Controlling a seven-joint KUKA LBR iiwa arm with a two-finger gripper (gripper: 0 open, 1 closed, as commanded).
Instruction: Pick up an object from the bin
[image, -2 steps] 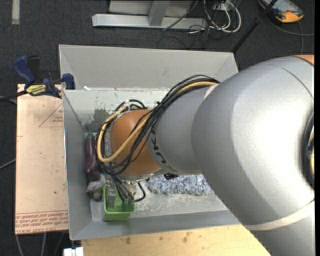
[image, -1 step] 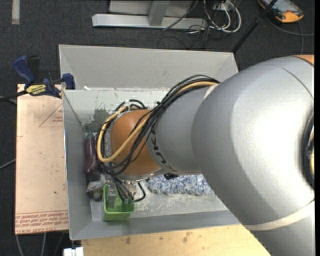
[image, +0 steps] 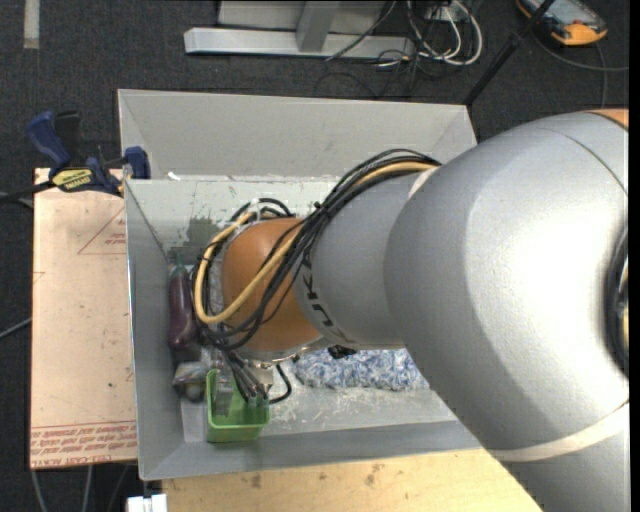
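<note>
My gripper (image: 246, 384) hangs below the orange wrist cover at the bin's front left, its tip just over a bright green box-shaped thing (image: 234, 419) that lies against the front wall. Directly left of it is a small grey lump (image: 187, 380). A dark purple, elongated thing (image: 180, 312) lies along the left wall, a little farther back. To the right of the gripper is a blue-and-white speckled bundle (image: 362, 370), partly hidden under the arm.
The thick grey arm and its orange cover with looping cables hide the bin's middle and right. The front wall and left wall stand close to the gripper. A green-grey thing (image: 190, 240) shows at the back left.
</note>
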